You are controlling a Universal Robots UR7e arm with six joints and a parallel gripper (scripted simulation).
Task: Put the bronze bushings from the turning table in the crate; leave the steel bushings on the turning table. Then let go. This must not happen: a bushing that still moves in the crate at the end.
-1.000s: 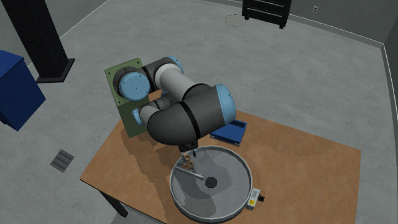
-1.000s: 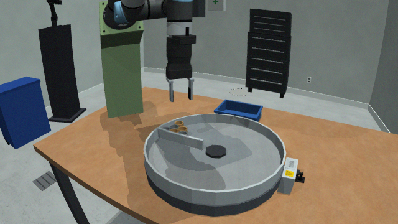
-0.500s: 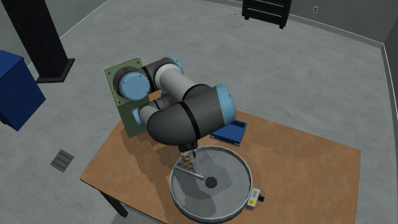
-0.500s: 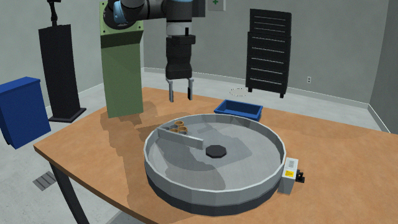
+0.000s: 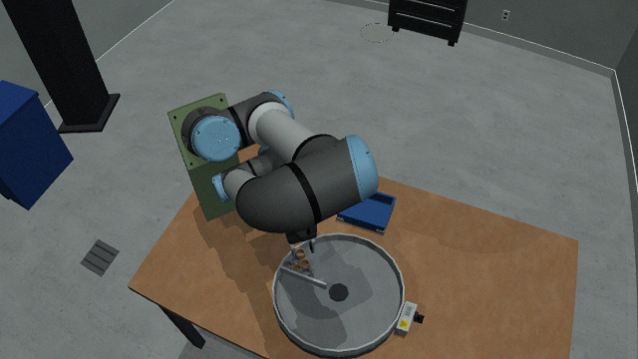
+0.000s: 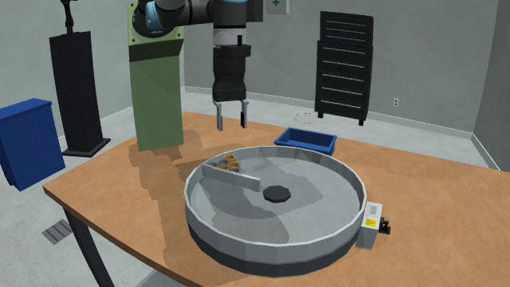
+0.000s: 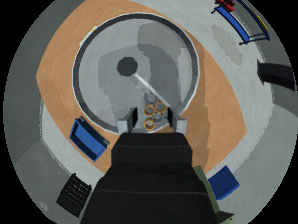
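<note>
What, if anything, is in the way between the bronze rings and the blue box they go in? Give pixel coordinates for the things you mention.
The raised rim of the turning table (image 5: 402, 271) (image 6: 275, 253) (image 7: 75, 75) stands between the bronze bushings (image 5: 300, 252) (image 6: 229, 158) (image 7: 149, 124) and the crate (image 5: 366, 213) (image 6: 306, 147) (image 7: 88, 140), so they must be lifted over it. Nothing else visible blocks that path.

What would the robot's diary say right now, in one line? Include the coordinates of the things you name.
black two-finger gripper (image 6: 232, 128) (image 7: 152, 113): open, empty | bronze ring-shaped bushings (image 5: 300, 252) (image 6: 229, 158) (image 7: 149, 124): on grey round turning table (image 5: 403, 289) (image 6: 275, 255) (image 7: 75, 75)
</note>
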